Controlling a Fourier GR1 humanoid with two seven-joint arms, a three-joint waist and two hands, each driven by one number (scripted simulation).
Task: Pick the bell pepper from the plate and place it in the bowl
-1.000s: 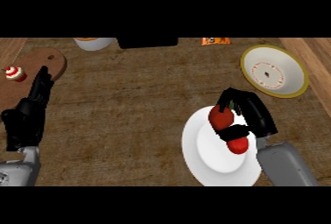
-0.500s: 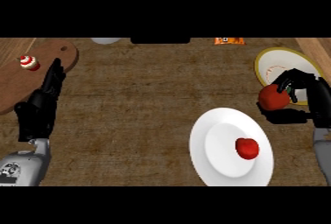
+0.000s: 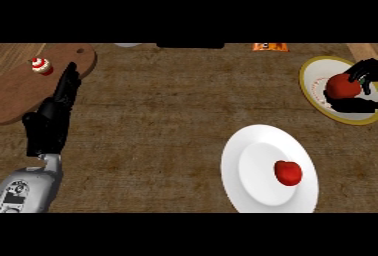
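Observation:
The red bell pepper is held over the yellow-rimmed bowl at the far right, with my right hand curled round it from the right and below. Its underside is hidden by the fingers, so I cannot tell whether it touches the bowl's inside. The white plate lies lower in the middle right, apart from the hand, and a second red fruit still rests on it. My left hand rests open at the left with straight fingers pointing up.
A wooden cutting board with a small cupcake lies at the upper left, under my left fingertips. Along the far edge sit an orange packet, a black object and a white dish.
My right hand lifted the bell pepper off the plate and carried it up and to the right, to above the bowl. The other red fruit stayed on the plate.

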